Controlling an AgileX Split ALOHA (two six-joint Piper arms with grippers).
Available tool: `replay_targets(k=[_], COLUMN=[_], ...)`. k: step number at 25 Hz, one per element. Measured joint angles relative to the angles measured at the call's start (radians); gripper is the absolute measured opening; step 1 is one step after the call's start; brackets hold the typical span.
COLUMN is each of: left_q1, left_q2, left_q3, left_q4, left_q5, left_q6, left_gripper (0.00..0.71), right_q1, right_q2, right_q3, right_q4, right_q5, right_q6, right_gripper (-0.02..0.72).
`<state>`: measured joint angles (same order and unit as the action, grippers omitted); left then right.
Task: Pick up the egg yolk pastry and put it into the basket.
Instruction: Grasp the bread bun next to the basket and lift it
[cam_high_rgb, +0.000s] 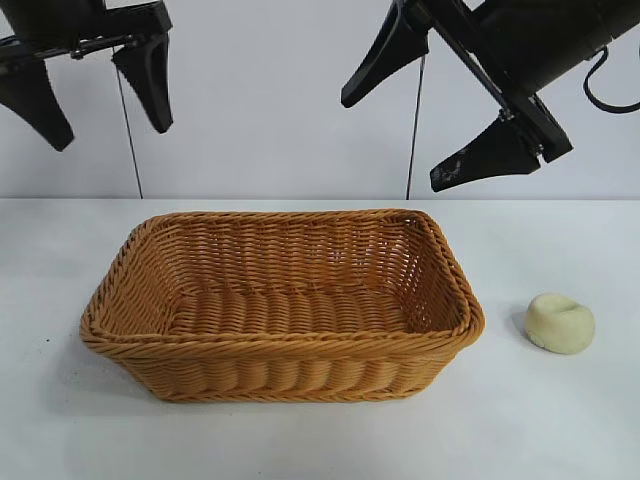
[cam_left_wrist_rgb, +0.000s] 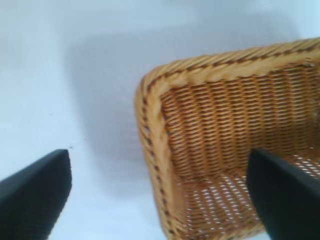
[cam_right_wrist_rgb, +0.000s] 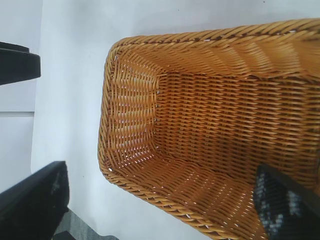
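One pale cream egg yolk pastry (cam_high_rgb: 560, 323), domed and dimpled, on the white table (cam_high_rgb: 560, 420) beside the empty wicker basket (cam_high_rgb: 283, 352), left gripper (cam_high_rgb: 95, 90) and right gripper (cam_high_rgb: 428, 125) raised, both wide open, holding nothing.

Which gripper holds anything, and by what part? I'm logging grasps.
Neither. The left gripper and right gripper hang open; the pastry lies beside the basket.

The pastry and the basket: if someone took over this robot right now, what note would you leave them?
Left gripper: open, empty, raised above the basket's left end.
Right gripper: open, empty, raised above the basket's right end.
Egg yolk pastry: on the table, right of the basket, apart from it.
Done: nothing; the basket holds nothing.
Left: grasp the pastry, probably with the right arm, and put it in.
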<state>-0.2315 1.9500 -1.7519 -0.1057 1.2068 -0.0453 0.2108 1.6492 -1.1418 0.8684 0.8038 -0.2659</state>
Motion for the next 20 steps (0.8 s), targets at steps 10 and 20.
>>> replay_targets(k=[10, 20], left_q1=[0.139, 0.182], left_q2=[-0.001, -0.170], left_q3=[-0.001, 0.120], left_q4=[0.151, 0.156], left_q5=[0.004, 0.004], left_q6=[-0.002, -0.003], left_gripper=[0.696, 0.696], right_q1=[0.000, 0.000], right_q2=[0.000, 0.000], right_q3=[0.000, 0.000], right_q4=[0.000, 0.000], right_q5=[-0.001, -0.001], right_q6=[0.000, 0.000], right_gripper=[0.694, 0.694])
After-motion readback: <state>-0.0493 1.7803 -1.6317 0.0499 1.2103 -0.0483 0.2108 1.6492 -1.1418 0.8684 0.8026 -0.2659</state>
